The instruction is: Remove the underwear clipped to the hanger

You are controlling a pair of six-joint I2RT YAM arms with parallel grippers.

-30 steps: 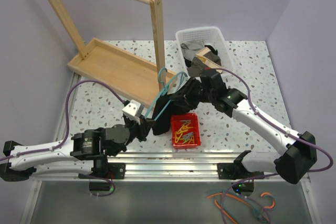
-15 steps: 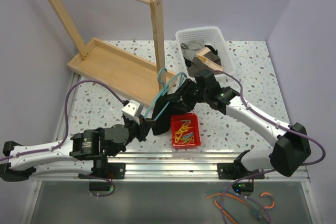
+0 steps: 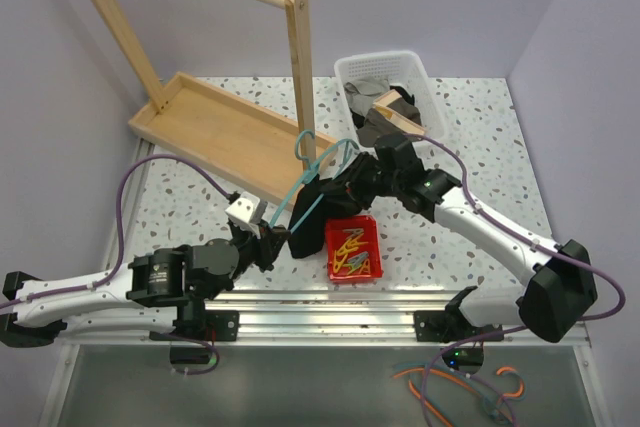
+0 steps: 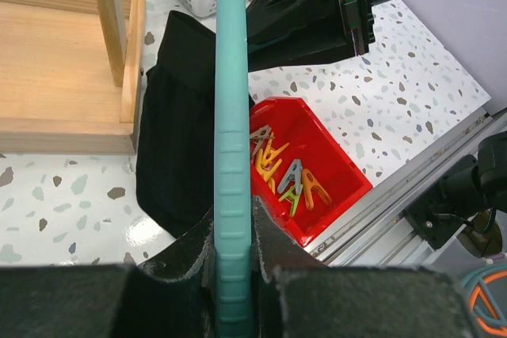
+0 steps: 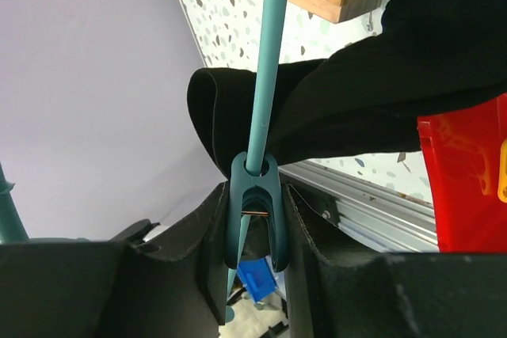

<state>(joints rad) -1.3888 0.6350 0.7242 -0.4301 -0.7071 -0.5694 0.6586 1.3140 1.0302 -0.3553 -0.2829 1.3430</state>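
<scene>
The underwear (image 4: pixel 178 116) hung from the hanger (image 4: pixel 231 100) over the table (image 4: pixel 380 77) between my arms — left claw (image 4: pixel 234 235) clamped on the bar's near end, right claw (image 5: pixel 255 227), nearer the cloth, pinching the teal clip (image 5: pixel 255 184) further along it.

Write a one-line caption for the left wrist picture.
Left gripper clamped on the teal hanger, black underwear draped beside it, red bin of clothespins nearby.

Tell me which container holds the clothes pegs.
The small red bin in front; the white basket behind it holds cloths instead.
</scene>
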